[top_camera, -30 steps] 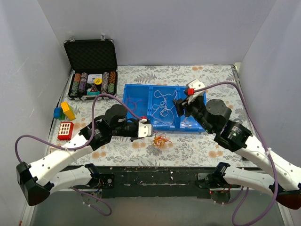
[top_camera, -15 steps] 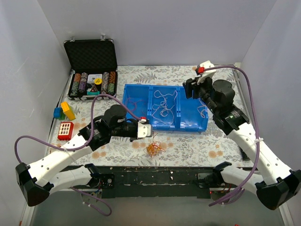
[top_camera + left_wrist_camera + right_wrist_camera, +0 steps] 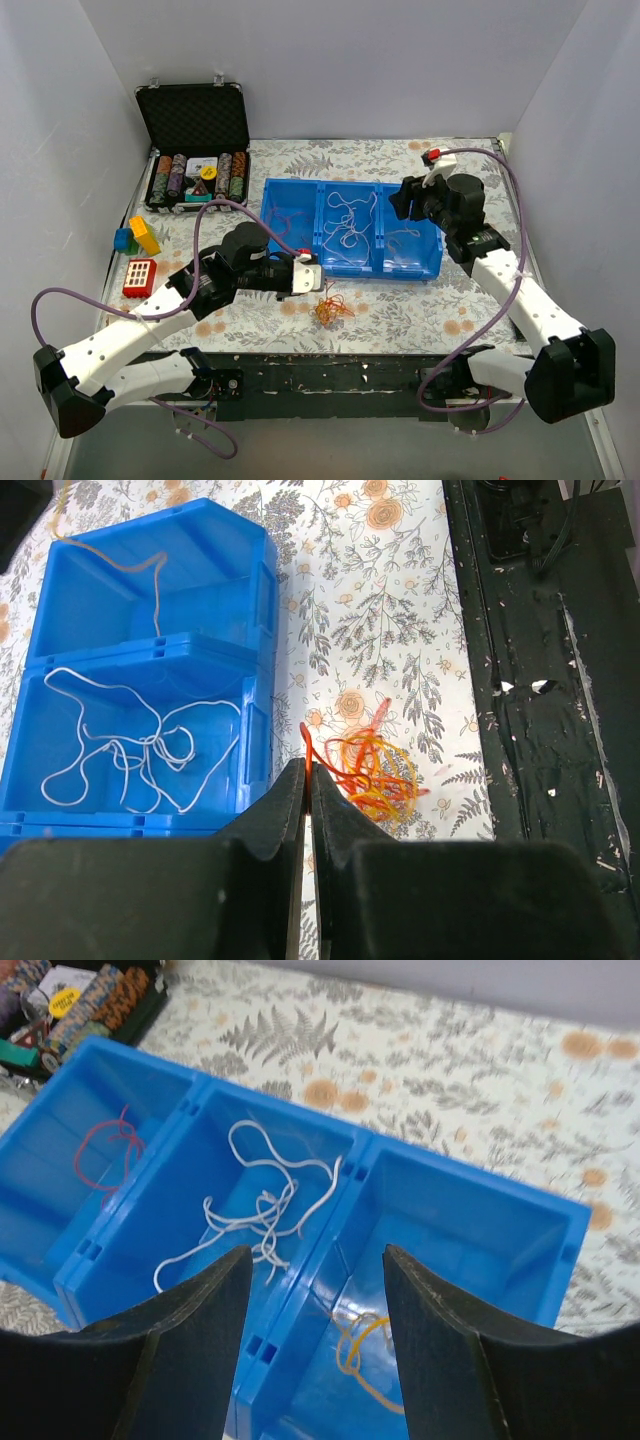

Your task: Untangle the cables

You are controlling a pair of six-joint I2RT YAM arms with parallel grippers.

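- The table has a flowered cloth, and on it stands a blue tray with three compartments.
- In the tray, the left compartment holds a red wire, the middle one white wires, and the right one an orange wire. I judge these as already sorted.
- The right gripper hangs above the right compartment with its fingers wide apart, and a thin orange wire still hangs from it into the compartment.
- The left gripper is just beside the near wall of the tray. Its jaws are pressed together on one thin reddish strand.
- The remaining cables are a small orange and red tangle. It seems to lie on the cloth between the tray and the near edge of the table, and the pinched strand joins it to the left gripper.
- These wires look very light, soft and springy, so I expect that one pull will drag the whole clump and not free one wire.
- Such a thin wire may also slip from the pads. A free end or a loop that stands out is the better place to hold, while the other gripper holds the clump down.
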